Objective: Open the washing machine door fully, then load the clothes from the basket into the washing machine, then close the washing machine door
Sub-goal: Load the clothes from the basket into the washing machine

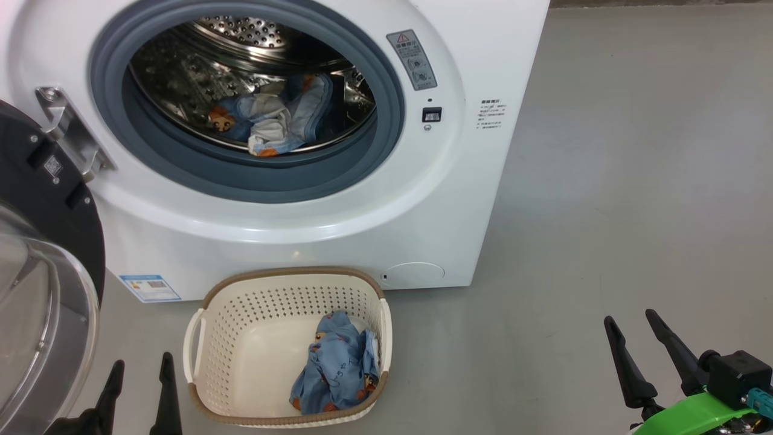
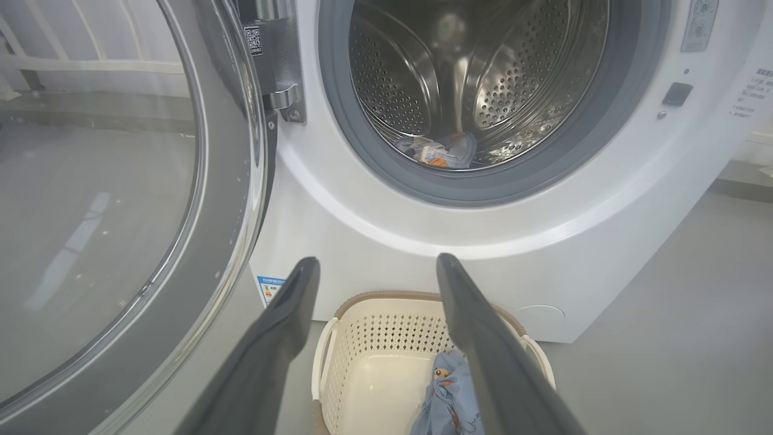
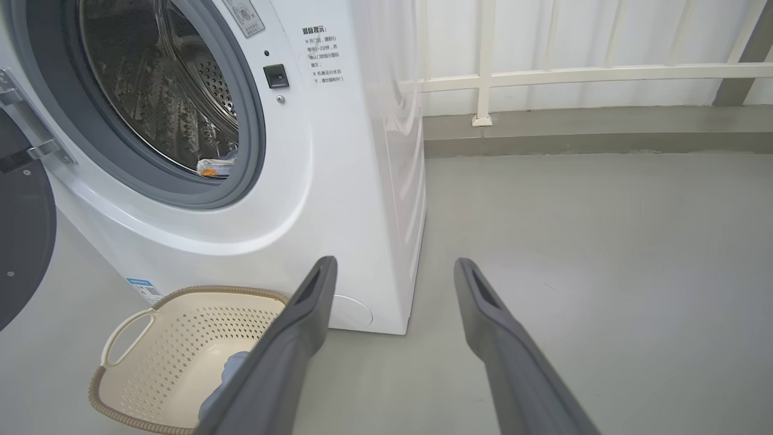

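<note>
Floor is smooth grey, poured-looking, no tiles or joints. Faint pale scuffs & a few small dark specks, esp. toward the right side. Slight sheen, no hard shadows; light is soft & even throughout.

Back of the room: white wall w/ vertical ribs or folds, can't tell if panel or curtain. In front of it a white rail runs horizontally, carried by a white upright standing on a small base plate. Plate sits on a low grey kerb along the wall foot, a shade darker than the floor. Far right, a dark grey strut leans diagonally up past the rail.
</note>
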`<state>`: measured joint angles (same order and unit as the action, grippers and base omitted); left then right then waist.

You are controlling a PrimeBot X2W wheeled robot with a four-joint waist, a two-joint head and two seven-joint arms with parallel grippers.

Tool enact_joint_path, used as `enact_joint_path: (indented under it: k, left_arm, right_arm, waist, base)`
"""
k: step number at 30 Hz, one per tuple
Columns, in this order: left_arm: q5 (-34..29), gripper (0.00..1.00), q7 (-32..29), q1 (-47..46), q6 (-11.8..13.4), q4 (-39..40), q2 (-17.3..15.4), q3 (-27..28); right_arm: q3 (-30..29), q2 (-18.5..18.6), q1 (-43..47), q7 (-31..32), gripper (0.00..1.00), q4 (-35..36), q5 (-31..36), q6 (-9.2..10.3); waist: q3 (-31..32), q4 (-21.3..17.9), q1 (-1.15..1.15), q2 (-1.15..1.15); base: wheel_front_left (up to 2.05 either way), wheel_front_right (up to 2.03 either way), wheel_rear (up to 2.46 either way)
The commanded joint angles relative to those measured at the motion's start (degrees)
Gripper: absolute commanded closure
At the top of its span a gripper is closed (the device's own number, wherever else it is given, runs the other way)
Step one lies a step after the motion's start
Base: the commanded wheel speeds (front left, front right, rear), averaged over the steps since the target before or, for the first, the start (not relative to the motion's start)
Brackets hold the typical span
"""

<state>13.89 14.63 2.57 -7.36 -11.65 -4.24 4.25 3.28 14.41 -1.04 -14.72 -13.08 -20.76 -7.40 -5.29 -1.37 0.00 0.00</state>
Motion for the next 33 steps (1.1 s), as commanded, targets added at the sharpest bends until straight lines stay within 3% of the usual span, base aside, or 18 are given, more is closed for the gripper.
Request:
enact_joint_path:
  k: [1,33]
  left_arm:
    - [-0.6,0.00,0.4,-0.3,-0.1,1.6,-0.5,2.2]
    - [-0.5,0.00,0.4,-2.2,-0.1,1.5,0.1,1.5]
  right_arm:
    - [1.1,0.8,0.6,-0.3,0.00,1.4,0.0,-0.09]
    - [1.3,0.0,-1.8,-0.3,0.00,2.4,0.0,-0.09]
  waist:
    - [0.1,0.0,0.00,0.00]
    - [-3.8,0.0,0.00,0.00]
  base:
    - [0.00,0.00,0.00]
    - [0.00,0.00,0.00]
